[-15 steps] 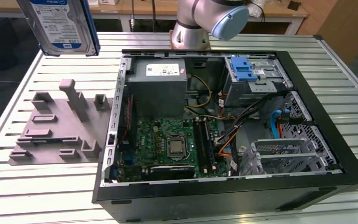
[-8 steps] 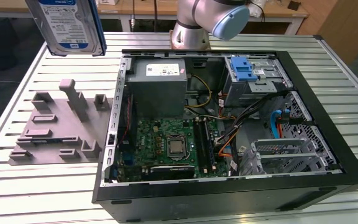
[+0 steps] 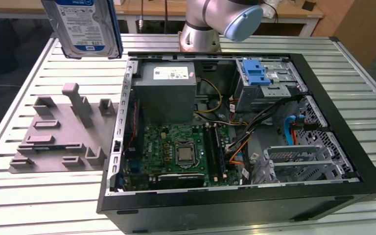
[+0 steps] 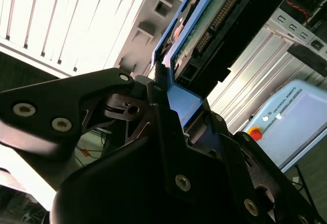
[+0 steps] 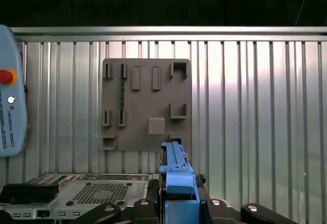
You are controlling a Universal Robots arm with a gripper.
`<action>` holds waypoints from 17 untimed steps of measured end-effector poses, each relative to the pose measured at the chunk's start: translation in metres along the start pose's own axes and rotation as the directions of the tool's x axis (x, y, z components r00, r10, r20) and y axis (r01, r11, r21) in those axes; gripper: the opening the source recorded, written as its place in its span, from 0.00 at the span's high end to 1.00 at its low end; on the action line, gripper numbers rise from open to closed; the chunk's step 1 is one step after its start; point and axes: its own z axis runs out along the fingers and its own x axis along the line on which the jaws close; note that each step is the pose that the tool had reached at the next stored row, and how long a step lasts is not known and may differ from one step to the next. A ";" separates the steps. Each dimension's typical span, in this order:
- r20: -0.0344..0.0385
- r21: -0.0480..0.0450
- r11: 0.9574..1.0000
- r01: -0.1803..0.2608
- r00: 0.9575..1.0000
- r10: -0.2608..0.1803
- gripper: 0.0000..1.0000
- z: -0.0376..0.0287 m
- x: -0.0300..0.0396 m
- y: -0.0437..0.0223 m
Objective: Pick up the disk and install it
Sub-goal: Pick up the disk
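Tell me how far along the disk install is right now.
Pickup looks done: the disk hangs in the air, clear of the grey fixture. In hand: the end effector is shut on its blue frame. Left: installing, since the disk is not yet inside the open computer case.

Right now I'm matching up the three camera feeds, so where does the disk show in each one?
Exterior view: the disk hangs label-forward at the exterior view's upper left.
Second wrist view: the disk shows its circuit-board side and blue frame, clamped in the tool.
First wrist view: the disk is edge-on, its blue frame rising from the tool.
Shared landmark: the grey slotted plate, beyond the disk in both wrist views.
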 end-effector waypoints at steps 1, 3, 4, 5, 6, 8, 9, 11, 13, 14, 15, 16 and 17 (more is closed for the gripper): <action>0.000 0.000 1.000 0.000 1.000 0.000 0.64 -0.0001 0.0000 -0.0027; 0.000 0.000 1.000 0.000 1.000 0.000 0.64 -0.0002 -0.0001 -0.0081; 0.000 0.000 1.000 0.000 1.000 0.000 0.64 -0.0003 -0.0002 -0.0108; 0.000 0.000 1.000 0.000 1.000 0.000 0.64 -0.0004 -0.0002 -0.0139; 0.000 0.000 1.000 0.000 1.000 0.000 0.64 -0.0004 -0.0002 -0.0169; 0.000 0.000 1.000 0.000 1.000 0.000 0.64 -0.0005 -0.0004 -0.0235; 0.000 0.000 1.000 0.000 1.000 0.000 0.64 -0.0006 -0.0004 -0.0269; 0.000 0.000 1.000 0.000 1.000 0.000 0.64 -0.0007 -0.0005 -0.0332; 0.000 0.000 1.000 0.000 1.000 0.000 0.64 -0.0009 -0.0006 -0.0394; 0.000 0.000 1.000 0.000 1.000 0.000 0.64 -0.0010 -0.0005 -0.0429; 0.000 0.000 1.000 0.000 1.000 0.000 0.64 -0.0010 -0.0005 -0.0462; 0.000 0.000 1.000 0.000 1.000 0.000 0.64 -0.0011 -0.0003 -0.0495; 0.000 0.000 1.000 0.000 1.000 0.000 0.64 -0.0012 -0.0001 -0.0526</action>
